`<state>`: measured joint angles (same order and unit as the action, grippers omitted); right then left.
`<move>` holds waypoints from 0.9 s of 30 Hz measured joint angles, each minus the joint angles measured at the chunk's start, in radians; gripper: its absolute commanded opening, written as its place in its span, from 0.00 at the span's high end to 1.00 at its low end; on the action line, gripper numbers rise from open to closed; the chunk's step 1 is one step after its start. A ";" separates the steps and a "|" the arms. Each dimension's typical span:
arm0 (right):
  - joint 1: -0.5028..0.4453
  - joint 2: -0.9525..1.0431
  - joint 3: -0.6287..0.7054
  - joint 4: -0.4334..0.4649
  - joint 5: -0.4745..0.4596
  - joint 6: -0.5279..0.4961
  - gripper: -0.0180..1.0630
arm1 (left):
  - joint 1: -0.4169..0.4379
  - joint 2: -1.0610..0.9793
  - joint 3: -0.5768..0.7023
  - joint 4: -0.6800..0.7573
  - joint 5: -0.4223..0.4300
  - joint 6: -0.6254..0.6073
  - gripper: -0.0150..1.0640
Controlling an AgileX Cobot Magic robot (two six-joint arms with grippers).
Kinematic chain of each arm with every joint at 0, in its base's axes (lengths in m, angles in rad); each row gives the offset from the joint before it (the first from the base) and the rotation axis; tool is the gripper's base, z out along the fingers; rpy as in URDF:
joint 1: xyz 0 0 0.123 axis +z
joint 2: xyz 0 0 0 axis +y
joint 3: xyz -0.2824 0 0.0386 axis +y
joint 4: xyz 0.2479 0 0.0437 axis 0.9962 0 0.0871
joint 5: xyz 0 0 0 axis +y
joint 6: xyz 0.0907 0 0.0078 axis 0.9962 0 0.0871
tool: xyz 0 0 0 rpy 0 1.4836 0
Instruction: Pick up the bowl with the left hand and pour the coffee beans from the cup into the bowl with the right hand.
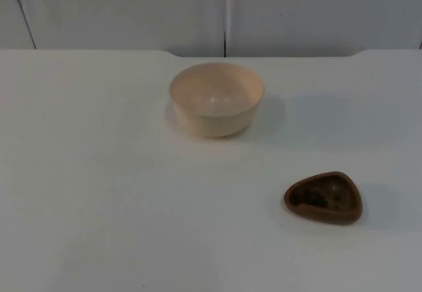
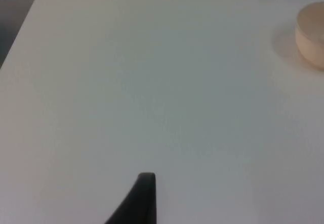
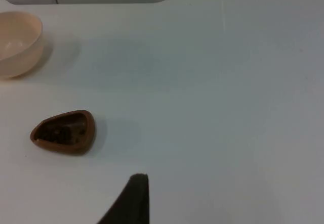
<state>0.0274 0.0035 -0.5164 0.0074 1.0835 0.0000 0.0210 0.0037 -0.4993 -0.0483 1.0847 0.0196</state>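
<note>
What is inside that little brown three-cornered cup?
Dark coffee beans lie inside the small brown rounded-triangle cup, on the white table. The beans cover part of its floor.

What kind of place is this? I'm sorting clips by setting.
Probably a lab test bench, not a kitchen: a plain white table ends at a grey partition wall, and on it stand a cream bowl, upright, and a brown cup of coffee beans, apart from each other.
</note>
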 measured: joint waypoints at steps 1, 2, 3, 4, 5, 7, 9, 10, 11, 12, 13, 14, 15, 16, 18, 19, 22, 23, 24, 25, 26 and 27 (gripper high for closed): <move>0.000 0.000 0.000 0.000 0.000 0.000 0.01 | 0.000 0.000 0.000 0.000 0.000 0.000 0.01; 0.000 0.000 0.000 0.000 0.000 0.000 0.01 | 0.000 0.000 0.000 0.004 0.000 -0.004 0.01; 0.000 0.000 0.000 0.000 0.000 0.000 0.01 | 0.000 0.000 0.000 0.012 0.000 -0.013 0.01; 0.000 0.000 0.000 0.000 0.000 0.000 0.01 | 0.000 0.000 0.000 0.019 0.000 -0.020 0.01; 0.000 0.000 0.000 0.000 0.000 0.000 0.01 | 0.000 0.000 0.000 0.023 0.000 -0.026 0.01; 0.000 0.000 0.000 0.000 0.000 0.000 0.01 | 0.000 0.000 0.000 0.025 0.000 -0.028 0.01; 0.000 0.000 0.000 0.000 0.000 0.000 0.01 | 0.000 0.000 0.000 0.027 0.000 -0.034 0.01; 0.000 0.000 0.000 0.000 0.000 0.000 0.01 | 0.000 0.000 0.000 0.027 0.000 -0.034 0.01; 0.000 0.000 0.000 0.000 0.000 0.000 0.01 | 0.000 0.000 0.000 0.027 0.000 -0.034 0.01; 0.000 0.000 0.000 0.000 0.000 0.000 0.01 | 0.000 0.000 0.000 0.027 0.000 -0.034 0.02; 0.000 0.000 0.000 0.000 0.000 0.000 0.01 | 0.000 0.000 0.000 0.027 0.000 -0.034 0.03; 0.000 0.000 0.000 0.000 0.000 0.000 0.01 | 0.000 0.000 0.000 0.027 0.000 -0.034 0.04; 0.000 0.000 0.000 0.000 0.000 0.000 0.01 | 0.000 0.000 0.000 0.027 0.000 -0.034 0.04; 0.000 0.000 0.000 0.000 0.000 0.000 0.01 | 0.000 0.000 0.000 0.027 0.000 -0.036 0.06; 0.000 0.000 0.000 0.000 0.000 0.000 0.01 | 0.000 0.000 0.000 0.027 0.000 -0.036 0.08; 0.000 0.000 0.000 0.000 0.000 0.000 0.01 | 0.000 0.000 0.000 0.027 0.000 -0.036 0.08; 0.000 0.000 0.000 0.000 0.000 0.000 0.01 | 0.000 0.021 -0.027 0.027 0.000 -0.036 0.08; 0.000 0.000 0.000 0.000 0.000 0.000 0.01 | 0.000 0.028 -0.034 0.027 -0.003 -0.036 0.08; 0.000 0.000 0.000 0.000 0.000 0.000 0.01 | 0.000 0.028 -0.034 0.027 -0.003 -0.036 0.08; 0.000 0.000 0.000 0.000 0.000 0.000 0.01 | 0.000 0.049 -0.057 0.027 -0.008 -0.036 0.08; 0.000 0.000 0.000 0.000 0.000 0.000 0.01 | 0.000 0.065 -0.073 0.029 -0.011 -0.036 0.08; 0.000 0.000 0.000 0.000 0.000 0.000 0.01 | 0.000 0.081 -0.087 0.029 -0.015 -0.038 0.08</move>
<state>0.0274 0.0035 -0.5164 0.0074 1.0835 0.0000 0.0210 0.0848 -0.5858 -0.0192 1.0700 -0.0181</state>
